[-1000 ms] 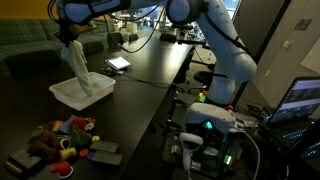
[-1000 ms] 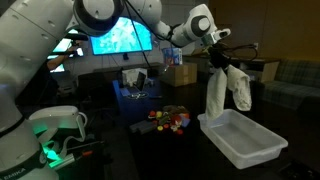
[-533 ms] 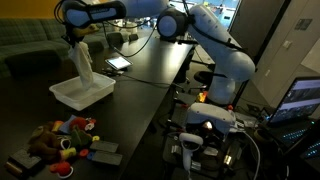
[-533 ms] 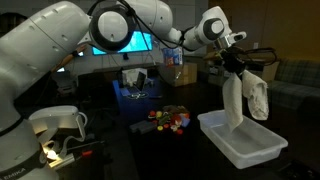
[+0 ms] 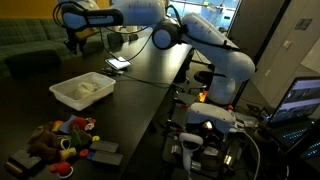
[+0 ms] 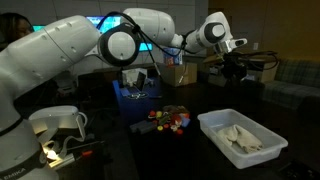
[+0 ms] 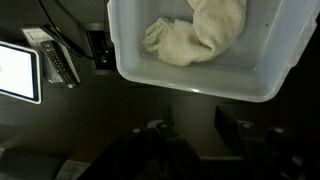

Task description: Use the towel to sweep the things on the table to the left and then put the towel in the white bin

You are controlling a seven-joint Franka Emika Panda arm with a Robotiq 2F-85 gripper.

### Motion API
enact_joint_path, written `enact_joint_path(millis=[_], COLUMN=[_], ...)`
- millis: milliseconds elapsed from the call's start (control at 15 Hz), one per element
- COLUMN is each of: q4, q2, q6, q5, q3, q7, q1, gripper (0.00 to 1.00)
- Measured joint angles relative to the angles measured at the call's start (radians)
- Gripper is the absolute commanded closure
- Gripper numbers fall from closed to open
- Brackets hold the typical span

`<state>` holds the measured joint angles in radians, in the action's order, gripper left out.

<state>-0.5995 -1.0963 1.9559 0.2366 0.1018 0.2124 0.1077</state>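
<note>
The cream towel [image 5: 88, 88] lies crumpled inside the white bin [image 5: 62, 92] on the dark table; it shows in both exterior views [image 6: 242, 139] and in the wrist view [image 7: 195, 35]. My gripper [image 5: 72, 42] [image 6: 234, 68] hangs above the bin, open and empty, apart from the towel. In an exterior view it is high above the bin. In the wrist view its dark fingers [image 7: 235, 135] stand spread at the bottom with nothing between them. A pile of colourful toys [image 5: 62, 135] [image 6: 172, 118] sits on the table beside the bin.
A tablet [image 5: 118, 63] and a remote control [image 7: 60, 60] lie on the table beyond the bin. Dark boxes [image 5: 100, 152] lie next to the toys. A cardboard box [image 6: 180, 74] and a monitor stand behind the table. The table edge runs near the robot base [image 5: 210, 120].
The gripper let go of the towel, which dropped into the white bin. The gripper has opened and come down a little above the bin.
</note>
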Motion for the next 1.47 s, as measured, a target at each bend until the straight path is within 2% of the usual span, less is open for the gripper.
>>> enact_joint_path(millis=[133,200,800,1133,1467], q4=[0.016,0.019,0.023,-0.027,-0.182], q2=[-0.013,-0.015,0.063,0.149,0.266], q6=[-0.02,-0.031,-0.287,-0.393,-0.463], q5=[0.0,0.0,-0.006,-0.026,-0.067], q3=[0.0,0.0,-0.031,-0.067,-0.127], q7=[-0.031,-0.051,-0.326,-0.34,-0.34], q1=[-0.004,-0.006,-0.009,-0.004,0.001], gripper=[0.05,0.01,0.0,0.0,0.0])
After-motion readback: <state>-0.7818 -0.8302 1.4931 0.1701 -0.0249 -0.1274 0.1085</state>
